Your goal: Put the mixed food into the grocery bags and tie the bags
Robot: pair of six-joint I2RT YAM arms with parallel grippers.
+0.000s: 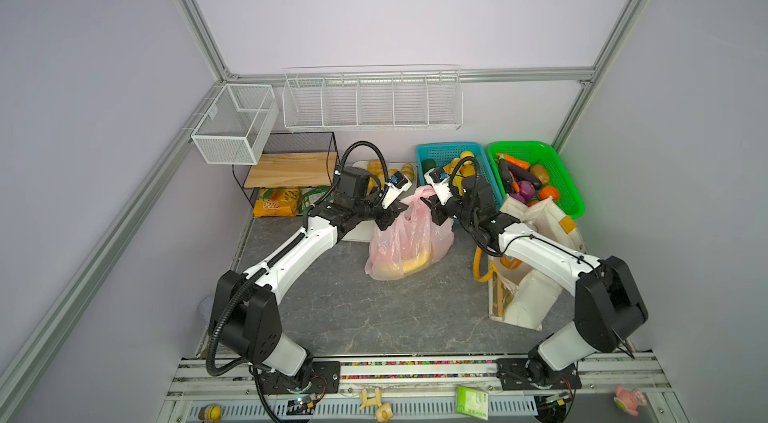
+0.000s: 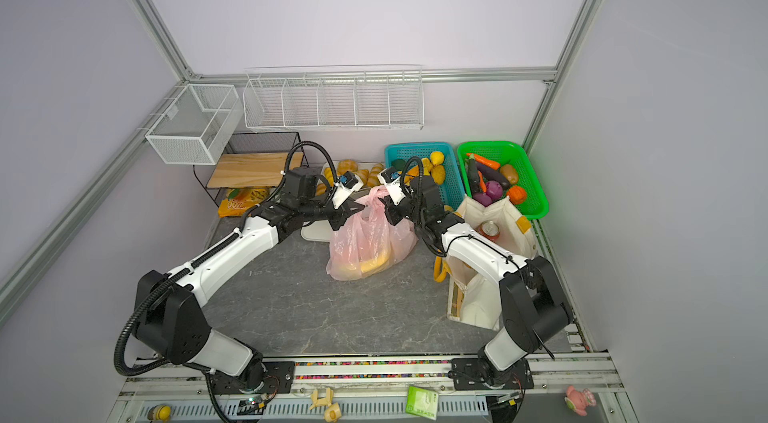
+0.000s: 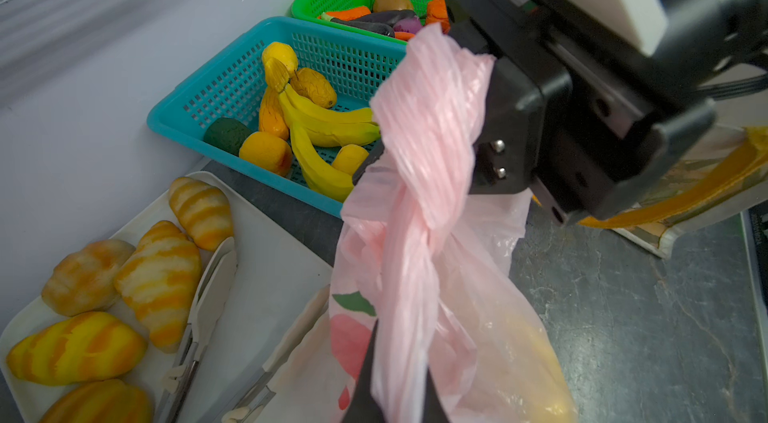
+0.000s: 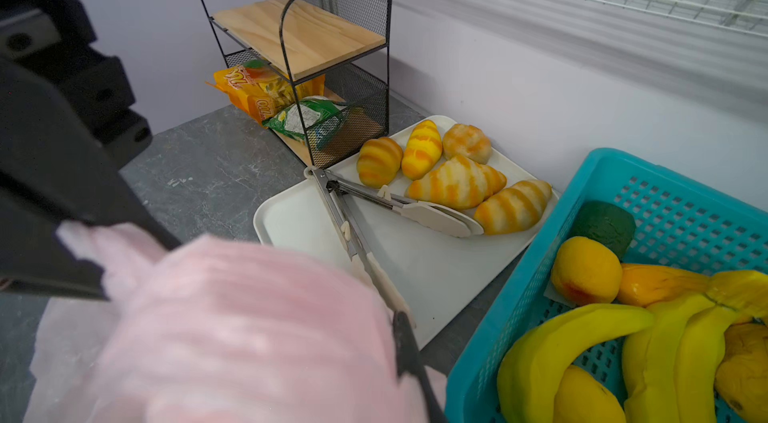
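Note:
The pink grocery bag [image 1: 409, 242] [image 2: 368, 242] stands mid-table with yellow bananas [image 1: 411, 263] showing through its plastic. Its two handles are twisted together above it [image 3: 428, 117]. My left gripper [image 1: 392, 215] [image 3: 401, 383] is shut on one handle strand. My right gripper [image 1: 430, 209] faces it from the other side, shut on the other bunched handle; only one of its fingers [image 4: 409, 358] shows past the pink plastic. The cream canvas tote [image 1: 536, 296] [image 2: 478, 300] stands open under the right arm with a can [image 2: 489, 229] inside. More bananas [image 3: 328, 121] and oranges [image 3: 266, 150] lie in the blue basket [image 1: 451, 148].
A green basket [image 1: 540, 146] of vegetables sits at the back right. Behind the bag, a white tray [image 3: 266, 275] holds croissants [image 4: 457, 184] and tongs [image 4: 353, 225]. A black wire shelf [image 1: 291, 167] with snack packets stands at the back left. White wire baskets [image 1: 374, 100] hang on the wall.

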